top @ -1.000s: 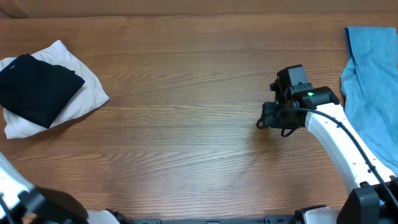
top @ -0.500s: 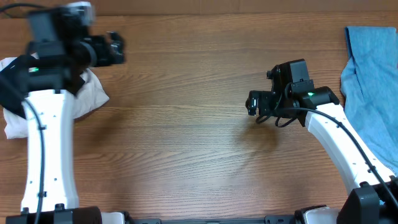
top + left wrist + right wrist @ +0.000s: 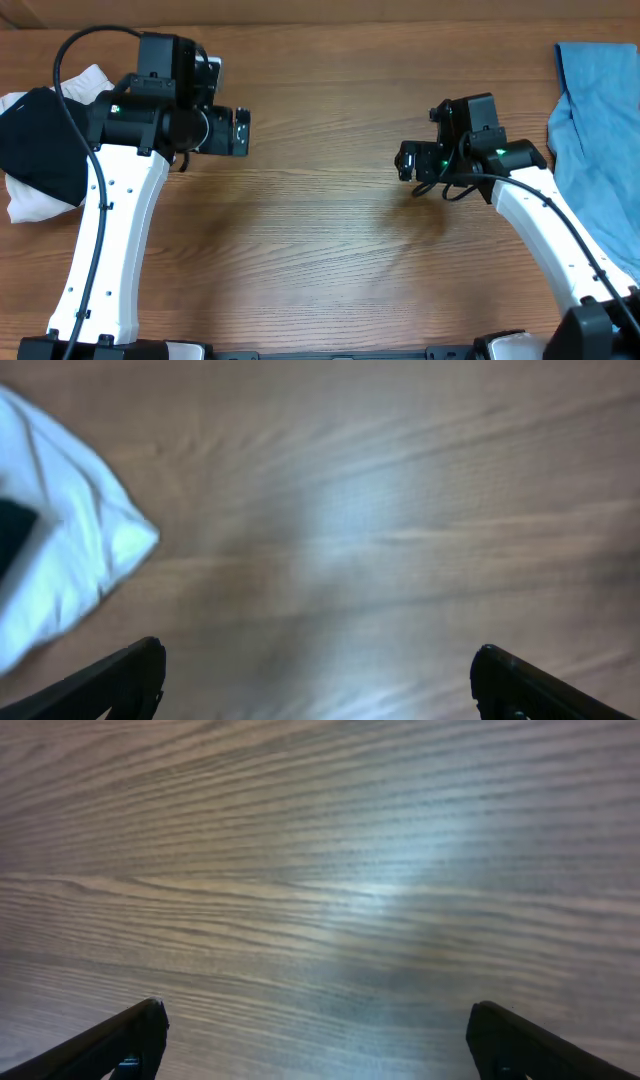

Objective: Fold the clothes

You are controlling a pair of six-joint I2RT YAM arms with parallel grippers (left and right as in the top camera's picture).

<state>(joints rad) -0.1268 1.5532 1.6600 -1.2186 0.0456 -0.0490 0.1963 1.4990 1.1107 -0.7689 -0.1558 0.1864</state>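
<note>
Three garments lie on the bench (image 3: 320, 260), in two places. At the far left edge a folded black shirt (image 3: 40, 145) sits on top of white trousers (image 3: 25, 205), whose cloth shows around it. At the far right edge blue jeans (image 3: 600, 130) lie loose and rumpled, running out of the overhead view.

Two arms reach over the middle of the bench. The left fingers (image 3: 240, 132) are spread wide and hold nothing, hovering to the right of the shirt-and-trousers pile. The left wrist view shows a corner of the trousers and a sliver of the shirt at its left edge. The right fingers (image 3: 405, 162) are also spread wide and empty, over bare wood, well apart from the jeans.
</note>
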